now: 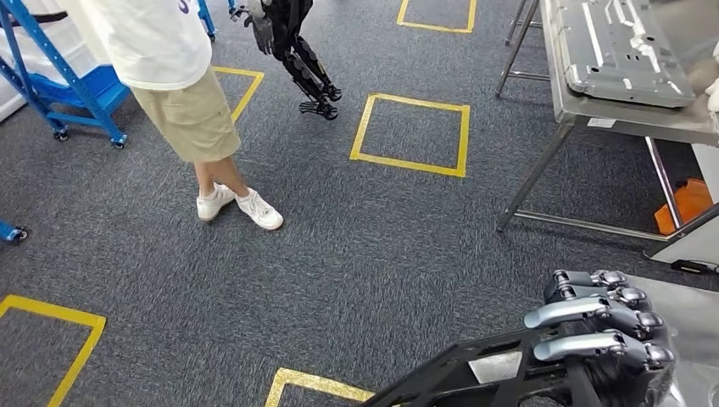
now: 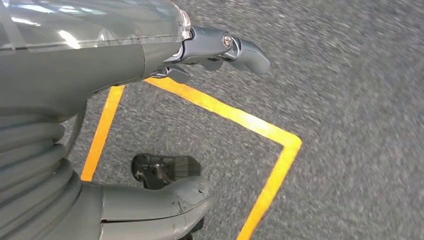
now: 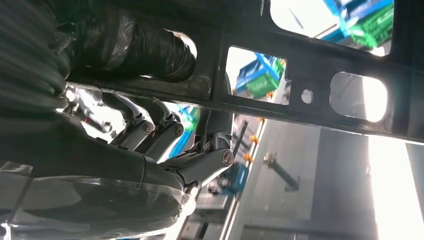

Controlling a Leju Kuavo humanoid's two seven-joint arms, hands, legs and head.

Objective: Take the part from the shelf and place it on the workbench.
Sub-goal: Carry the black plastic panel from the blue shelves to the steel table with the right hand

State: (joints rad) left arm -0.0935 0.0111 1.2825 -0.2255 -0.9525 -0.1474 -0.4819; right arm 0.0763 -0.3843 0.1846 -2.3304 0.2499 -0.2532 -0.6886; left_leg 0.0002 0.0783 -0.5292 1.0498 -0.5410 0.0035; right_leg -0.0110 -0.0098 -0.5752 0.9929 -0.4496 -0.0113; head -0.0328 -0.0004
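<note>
Person (image 1: 178, 93) left, workbench (image 1: 627, 114) right (tray (image 1: 623, 51) on it).

The left hand (image 2: 150, 125) hangs over grey speckled carpet (image 2: 350, 75), its ribbed grey cover and thick thumb (image 2: 165, 205) on one side and its darker fingers (image 2: 225, 47) on the other, spread well apart with nothing between them. On the carpet beneath it lies a square outline of yellow tape (image 2: 240, 117), one corner of which shows beyond the fingers. The carpet looks somewhat blurred.
</note>
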